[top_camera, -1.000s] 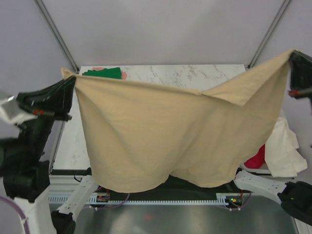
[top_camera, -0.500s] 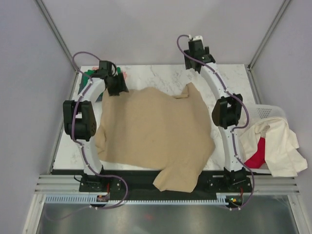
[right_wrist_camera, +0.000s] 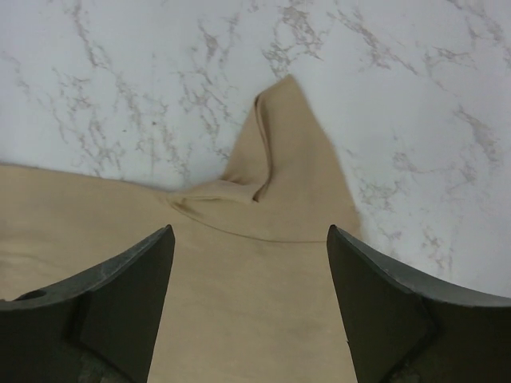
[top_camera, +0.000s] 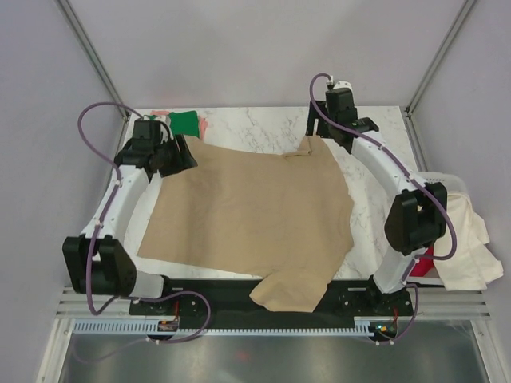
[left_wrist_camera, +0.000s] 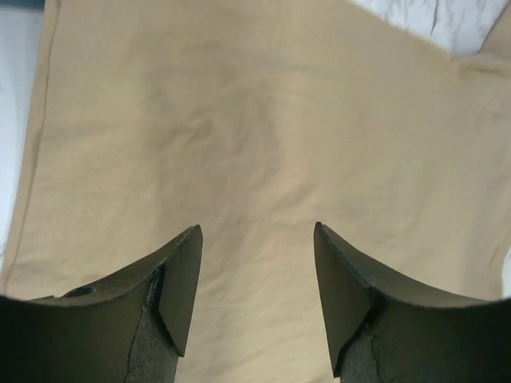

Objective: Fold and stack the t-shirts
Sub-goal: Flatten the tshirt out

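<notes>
A large tan soft-cloth t-shirt (left_wrist_camera: 255, 136) lies flat and fills nearly the whole view, with a stitched hem running down its left edge. The left hand (left_wrist_camera: 257, 239) sits over the shirt's far-left part, its two dark fingers spread apart with nothing between them. White marbled table (left_wrist_camera: 447, 20) shows past the shirt's far right corner.

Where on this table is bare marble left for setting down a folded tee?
Bare marble runs along the far edge, between the green tee and the right claw; another patch lies between the tan t-shirt and the right arm. Crowded: the far-left corner, and the middle under the tan t-shirt.
</notes>
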Robot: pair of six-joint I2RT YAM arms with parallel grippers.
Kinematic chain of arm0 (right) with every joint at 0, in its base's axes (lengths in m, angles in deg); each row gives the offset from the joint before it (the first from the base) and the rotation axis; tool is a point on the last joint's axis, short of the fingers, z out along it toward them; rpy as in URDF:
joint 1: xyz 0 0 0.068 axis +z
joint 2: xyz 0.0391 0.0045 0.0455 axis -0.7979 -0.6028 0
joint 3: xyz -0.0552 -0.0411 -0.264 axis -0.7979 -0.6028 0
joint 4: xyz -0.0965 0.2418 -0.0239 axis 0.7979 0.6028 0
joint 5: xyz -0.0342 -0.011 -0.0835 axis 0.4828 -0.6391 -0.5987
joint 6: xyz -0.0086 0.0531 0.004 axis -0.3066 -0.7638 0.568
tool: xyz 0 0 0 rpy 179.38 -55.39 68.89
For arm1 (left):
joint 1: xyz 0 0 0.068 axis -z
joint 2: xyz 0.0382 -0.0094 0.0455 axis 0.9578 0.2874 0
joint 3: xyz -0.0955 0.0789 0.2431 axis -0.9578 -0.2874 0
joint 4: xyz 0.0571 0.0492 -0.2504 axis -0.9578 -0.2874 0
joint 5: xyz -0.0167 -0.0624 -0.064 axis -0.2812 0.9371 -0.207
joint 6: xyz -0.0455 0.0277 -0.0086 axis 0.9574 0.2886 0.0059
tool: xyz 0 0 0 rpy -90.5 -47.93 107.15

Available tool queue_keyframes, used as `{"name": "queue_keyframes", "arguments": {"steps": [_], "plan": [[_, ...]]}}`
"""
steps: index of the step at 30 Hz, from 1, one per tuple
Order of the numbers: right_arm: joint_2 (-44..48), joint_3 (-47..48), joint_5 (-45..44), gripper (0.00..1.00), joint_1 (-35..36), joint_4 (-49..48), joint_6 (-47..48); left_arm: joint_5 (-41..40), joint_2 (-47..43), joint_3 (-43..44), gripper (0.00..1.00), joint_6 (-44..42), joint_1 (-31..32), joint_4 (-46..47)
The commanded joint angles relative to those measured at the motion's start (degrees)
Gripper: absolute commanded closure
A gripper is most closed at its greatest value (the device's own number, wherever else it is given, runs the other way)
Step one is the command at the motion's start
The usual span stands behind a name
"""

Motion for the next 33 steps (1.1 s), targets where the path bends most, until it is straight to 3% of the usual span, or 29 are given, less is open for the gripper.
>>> {"name": "queue_keyframes", "arguments": {"steps": [1,6,11,24,33], "plan": [[-6.25,-0.17,8.39,0.17,-0.18,-5.04,-6.43,1.13,-5.99,-9.71,0.36,-1.03,0.81,-0.65],[-15.92,5.53,12.00,0.25,-0.18,-4.59,-10.05,2.89,-19.25,-21.30,0.38,1.16,2.22,-0.73],[-21.81,8.89,12.36,0.27,-0.18,-6.61,-12.07,2.19,-26.57,-29.40,0.40,5.03,3.36,2.86],[-27.53,13.99,11.92,0.37,-0.18,-6.09,-13.12,6.59,-25.52,-27.75,0.41,2.75,3.81,2.34],[-28.94,16.45,10.78,0.29,-0.71,-5.04,-12.16,7.20,-25.35,-27.84,0.43,2.66,4.60,2.34]]}}
